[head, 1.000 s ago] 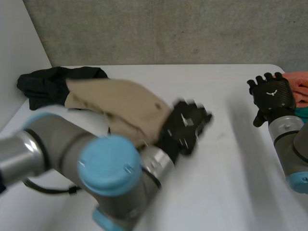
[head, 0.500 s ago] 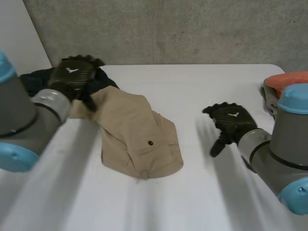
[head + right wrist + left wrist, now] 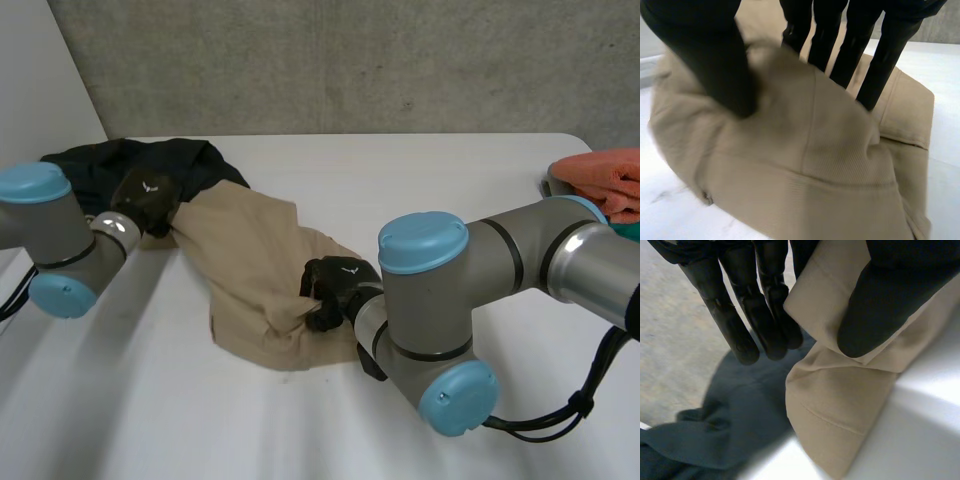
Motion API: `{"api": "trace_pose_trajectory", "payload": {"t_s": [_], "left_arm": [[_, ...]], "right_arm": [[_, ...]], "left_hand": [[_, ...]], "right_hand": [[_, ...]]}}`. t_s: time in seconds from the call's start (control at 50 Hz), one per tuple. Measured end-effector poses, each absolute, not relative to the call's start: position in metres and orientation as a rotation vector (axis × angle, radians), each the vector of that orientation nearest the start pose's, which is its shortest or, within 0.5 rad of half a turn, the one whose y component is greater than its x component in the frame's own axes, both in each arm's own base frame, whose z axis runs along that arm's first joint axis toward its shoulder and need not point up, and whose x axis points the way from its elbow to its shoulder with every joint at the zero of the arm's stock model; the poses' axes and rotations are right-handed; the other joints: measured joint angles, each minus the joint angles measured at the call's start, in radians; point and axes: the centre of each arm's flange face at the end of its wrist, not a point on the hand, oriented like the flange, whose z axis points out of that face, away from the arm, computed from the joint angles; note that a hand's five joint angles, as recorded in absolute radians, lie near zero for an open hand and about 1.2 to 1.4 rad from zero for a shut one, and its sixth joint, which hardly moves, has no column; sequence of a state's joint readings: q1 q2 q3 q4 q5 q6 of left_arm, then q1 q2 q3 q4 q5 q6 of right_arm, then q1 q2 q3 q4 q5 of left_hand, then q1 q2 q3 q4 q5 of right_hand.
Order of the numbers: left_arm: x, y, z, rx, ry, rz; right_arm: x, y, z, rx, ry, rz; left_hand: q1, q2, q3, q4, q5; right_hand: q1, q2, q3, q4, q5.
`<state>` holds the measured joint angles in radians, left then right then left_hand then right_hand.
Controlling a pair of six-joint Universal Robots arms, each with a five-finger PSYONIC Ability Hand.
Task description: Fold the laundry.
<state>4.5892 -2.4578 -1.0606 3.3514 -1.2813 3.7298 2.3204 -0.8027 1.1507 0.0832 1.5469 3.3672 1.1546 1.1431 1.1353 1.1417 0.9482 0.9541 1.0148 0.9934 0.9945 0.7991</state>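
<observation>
A tan garment (image 3: 255, 275) lies crumpled on the white table (image 3: 450, 190), left of the middle. My left hand (image 3: 148, 197) is at its far left end, beside a black garment. In the left wrist view the thumb (image 3: 890, 300) pinches a fold of the tan cloth (image 3: 840, 405) against the fingers (image 3: 765, 315). My right hand (image 3: 335, 285) is at the garment's right edge, near its front. In the right wrist view the thumb (image 3: 715, 65) and fingers (image 3: 860, 55) squeeze a hump of tan cloth (image 3: 805, 165) between them.
A black garment (image 3: 110, 165) is heaped at the back left corner, partly under the tan one, and shows under my left hand (image 3: 735, 425). Folded coral cloth (image 3: 605, 175) over something teal sits at the right edge. A grey wall stands behind the table.
My left hand dropped from the black garment onto the tan garment's far left end and closed on it. My right hand swung left to the garment's right edge and closed on the cloth.
</observation>
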Motion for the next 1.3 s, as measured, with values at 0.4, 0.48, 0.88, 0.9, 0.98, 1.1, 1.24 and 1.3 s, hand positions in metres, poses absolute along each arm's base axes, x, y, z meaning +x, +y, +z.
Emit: {"api": "trace_pose_trajectory", "payload": {"t_s": [0.4, 0.48, 0.88, 0.9, 0.98, 1.1, 1.24, 1.3], "left_arm": [[-0.222, -0.328, 0.37, 0.682, 1.582, -2.601], [-0.213, -0.288, 0.414, 0.586, 1.508, -2.763], [-0.232, -0.245, 0.356, 0.602, 2.221, -2.611], [-0.237, -0.245, 0.341, 0.622, 2.294, -2.558], [-0.255, -0.241, 0.281, 0.687, 2.52, -2.341], [-0.266, -0.239, 0.219, 0.688, 2.646, -2.119], [-0.265, -0.242, 0.209, 0.652, 2.598, -2.07], [-0.262, -0.241, 0.225, 0.658, 2.523, -2.128]], "right_arm": [[0.3, -0.268, 0.345, -0.786, 1.84, -2.293], [0.29, -0.26, 0.383, -0.837, 1.75, -2.443], [0.294, -0.291, 0.384, -0.943, 1.834, -2.342], [0.298, -0.298, 0.371, -0.964, 1.864, -2.308], [0.313, -0.325, 0.305, -1.061, 2.001, -2.141], [0.326, -0.342, 0.223, -1.167, 2.137, -1.955], [0.321, -0.348, 0.197, -1.127, 2.238, -1.906], [0.314, -0.346, 0.215, -1.023, 2.258, -1.946]], "left_hand": [[0.001, 0.053, 0.055, 0.058, 0.021], [0.001, 0.053, 0.055, 0.059, 0.021], [0.001, 0.054, 0.056, 0.059, 0.034], [0.001, 0.054, 0.056, 0.059, 0.034], [0.001, 0.054, 0.056, 0.059, 0.034], [-0.462, -0.409, -0.397, -0.409, -0.387], [-0.748, -0.743, -0.731, -0.754, -0.739], [-0.748, -0.746, -0.736, -0.756, -0.742]], "right_hand": [[0.154, 0.158, 0.188, 0.202, 0.198], [0.158, 0.164, 0.19, 0.202, 0.202], [0.176, 0.164, 0.195, 0.203, 0.205], [0.176, 0.164, 0.195, 0.203, 0.205], [0.176, 0.164, 0.195, 0.203, 0.205], [-0.141, -0.188, -0.134, -0.13, -0.12], [-0.731, -0.8, -0.781, -0.776, -0.752], [-0.731, -0.8, -0.782, -0.779, -0.753]]}}
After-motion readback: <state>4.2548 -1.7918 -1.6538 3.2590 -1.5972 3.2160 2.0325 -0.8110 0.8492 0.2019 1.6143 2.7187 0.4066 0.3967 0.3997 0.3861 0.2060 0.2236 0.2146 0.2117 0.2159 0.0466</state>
